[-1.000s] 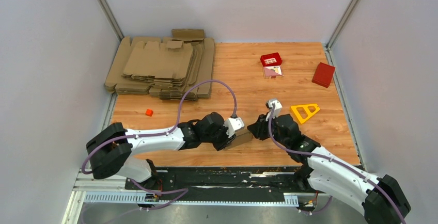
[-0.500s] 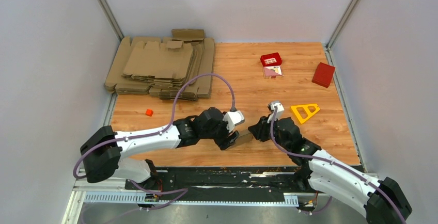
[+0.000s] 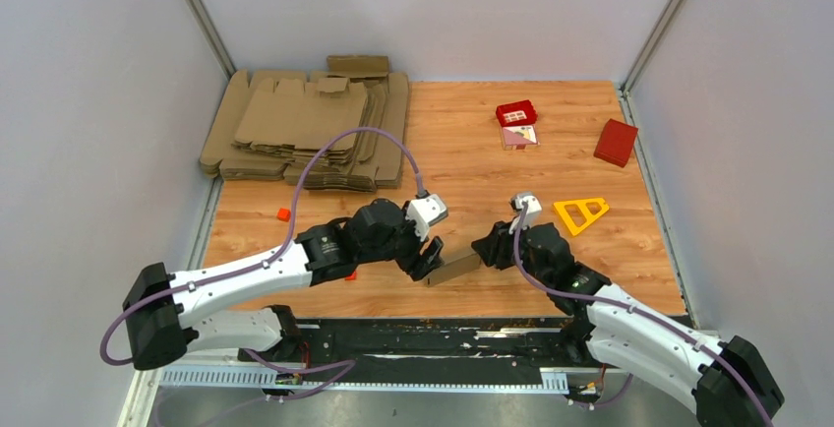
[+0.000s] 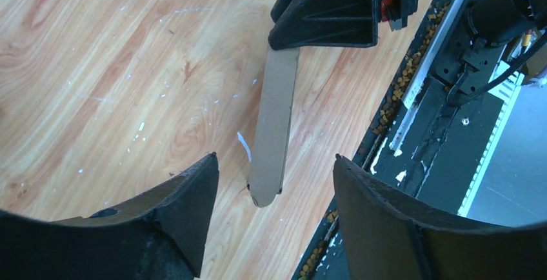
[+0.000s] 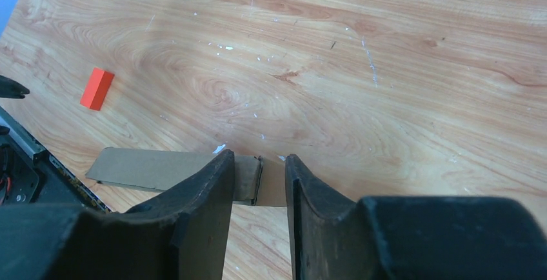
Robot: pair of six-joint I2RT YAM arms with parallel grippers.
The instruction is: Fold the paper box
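The paper box (image 3: 454, 268) is a folded-up brown cardboard box near the table's front edge, between my two grippers. My left gripper (image 3: 429, 258) stands open just left of it, touching nothing. In the left wrist view the box (image 4: 274, 119) stretches away from the wide gap between the fingers (image 4: 275, 159) to the right gripper's black body. My right gripper (image 3: 484, 250) sits at the box's right end. In the right wrist view its jaws (image 5: 259, 156) stand narrowly apart over that end of the box (image 5: 148, 169). Whether they pinch it does not show.
A pile of flat cardboard blanks (image 3: 310, 127) fills the back left. A red box (image 3: 616, 142), a small red tray with a card (image 3: 516, 117) and a yellow triangle (image 3: 580, 213) lie at the right. An orange block (image 3: 283, 214) lies left. The black rail (image 3: 423, 334) runs along the front.
My left gripper has opened, let go of the paper box and moved up. The box stays at the right gripper, which has barely moved.
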